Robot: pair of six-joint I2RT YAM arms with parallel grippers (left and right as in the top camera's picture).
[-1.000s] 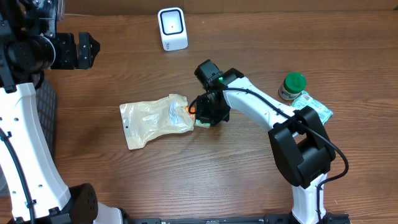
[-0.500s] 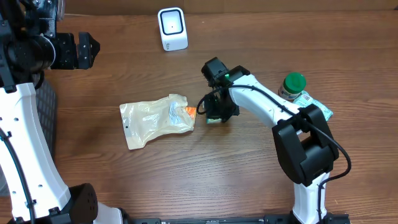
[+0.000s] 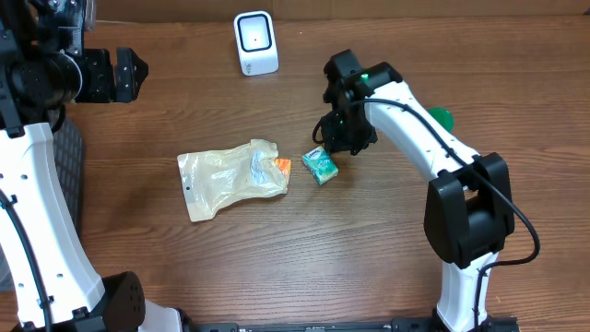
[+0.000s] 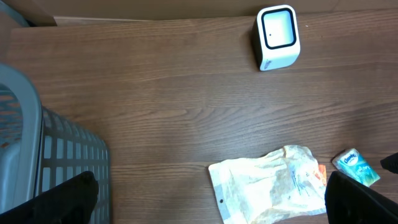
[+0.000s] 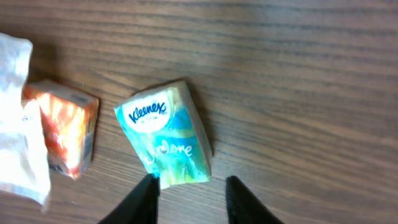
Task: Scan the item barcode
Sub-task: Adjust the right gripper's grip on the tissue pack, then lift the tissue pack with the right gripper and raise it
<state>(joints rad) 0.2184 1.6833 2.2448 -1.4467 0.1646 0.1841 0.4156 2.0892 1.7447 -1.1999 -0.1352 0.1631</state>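
R arm runs from its base at near right up and leftward over the counter (image 3: 369, 249), wrist bent down. R claw (image 3: 338, 140) hangs just far-right of the Kleenex pack (image 3: 320, 167), and overhead shows them apart. Wrist cam: claw fingers (image 5: 148, 198) parted, nothing btwn them, pack lying flat on the wood just beyond the tips, logo side up. Can't tell whether the left tip grazes the pack corner. Pack sits mid-counter, just right of an orange packet (image 3: 282, 166) that lies at the edge of a crumpled clear bag (image 3: 230, 177). Scanner (image 3: 255, 41) stands at far edge, well apart from pack. L arm raised at far left, L claw (image 3: 118, 76) spread wide, empty, pointing right, w/ grey basket (image 4: 56, 155) at the left edge. Green-lidded jar (image 3: 442, 117) partly hidden behind R arm.
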